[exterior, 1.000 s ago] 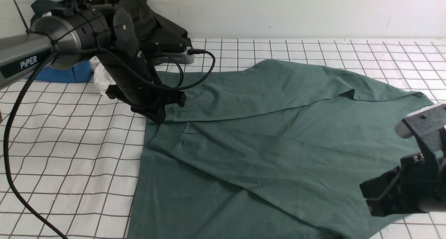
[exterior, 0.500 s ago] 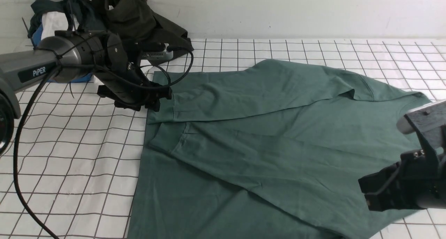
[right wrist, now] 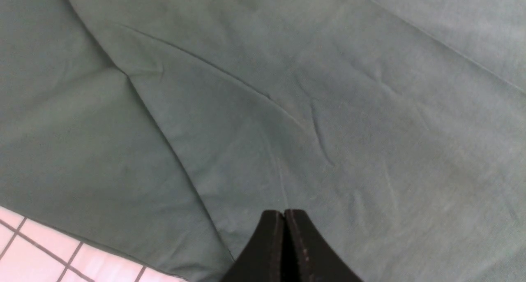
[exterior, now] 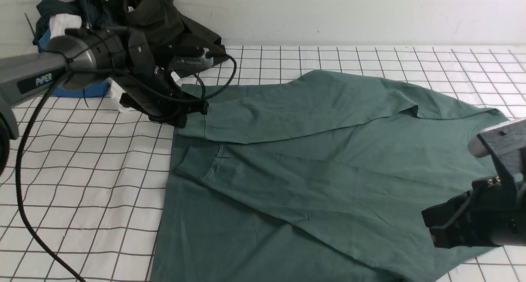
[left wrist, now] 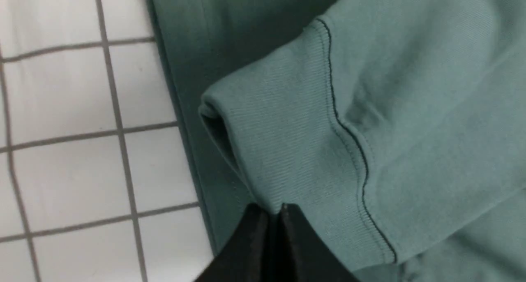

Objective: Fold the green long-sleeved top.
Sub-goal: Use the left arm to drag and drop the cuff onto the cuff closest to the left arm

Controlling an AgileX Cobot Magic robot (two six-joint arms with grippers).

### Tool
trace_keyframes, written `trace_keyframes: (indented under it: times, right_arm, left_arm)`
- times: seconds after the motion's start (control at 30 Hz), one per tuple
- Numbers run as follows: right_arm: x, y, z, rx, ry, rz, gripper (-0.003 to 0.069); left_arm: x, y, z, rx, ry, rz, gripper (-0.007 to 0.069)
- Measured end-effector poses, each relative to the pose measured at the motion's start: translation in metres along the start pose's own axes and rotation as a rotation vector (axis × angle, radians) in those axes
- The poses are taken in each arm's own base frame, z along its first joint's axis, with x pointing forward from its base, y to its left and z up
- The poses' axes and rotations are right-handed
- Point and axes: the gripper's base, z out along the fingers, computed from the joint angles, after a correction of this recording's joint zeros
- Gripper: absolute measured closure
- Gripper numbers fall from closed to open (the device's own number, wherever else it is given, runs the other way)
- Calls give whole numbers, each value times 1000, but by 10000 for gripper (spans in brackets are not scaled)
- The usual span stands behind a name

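The green long-sleeved top [exterior: 320,167] lies spread on the white grid cloth, both sleeves folded across the body. Its neck label and logo are hidden. My left gripper [exterior: 185,116] is at the top's far left edge, shut on the ribbed cuff [exterior: 195,123] of the upper sleeve. In the left wrist view the cuff [left wrist: 279,134] runs into the closed tips of the left gripper [left wrist: 273,210]. My right gripper [exterior: 435,230] hovers over the top's near right part, shut and empty. The right wrist view shows the right gripper [right wrist: 283,213] above flat green cloth [right wrist: 287,88].
A pile of dark garments [exterior: 160,19] lies at the back left against the wall, with a blue item [exterior: 88,88] and white cloth [exterior: 61,23] beside it. The left arm's black cable [exterior: 20,158] hangs over the grid cloth [exterior: 90,171].
My left gripper has dropped lower and shifted back and to the left, and has just closed on the sleeve cuff. The right gripper has barely moved.
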Motion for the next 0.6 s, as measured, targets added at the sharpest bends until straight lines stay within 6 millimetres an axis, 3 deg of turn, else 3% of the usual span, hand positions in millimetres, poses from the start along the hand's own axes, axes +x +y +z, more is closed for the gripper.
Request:
trace_keyframes:
  times: [0.1,0.13,0.17,0.27,0.33,0.47,0.6]
  right_arm:
    - [0,0,0,0,0,-15,665]
    - [0,0,0,0,0,-14,665]
    - [0,0,0,0,0,-20,665]
    - [0,0,0,0,0,-24,665]
    - [0,0,0,0,0,-24,665]
    - [0,0,0,-1,-1,-22,665]
    - [0,0,0,0,-5,-20,665]
  left_arm:
    - [-5,-10,-45,28,16,31,622]
    - [-5,-11,-49,31,17,36,622]
    - [-1,-16,-73,45,60,61,622]
    - [13,-19,-90,61,165,94,622]
    - [29,-17,-83,74,261,97,622]
    - [66,-8,-36,66,350,50,620]
    - [81,-3,-9,57,350,22,591]
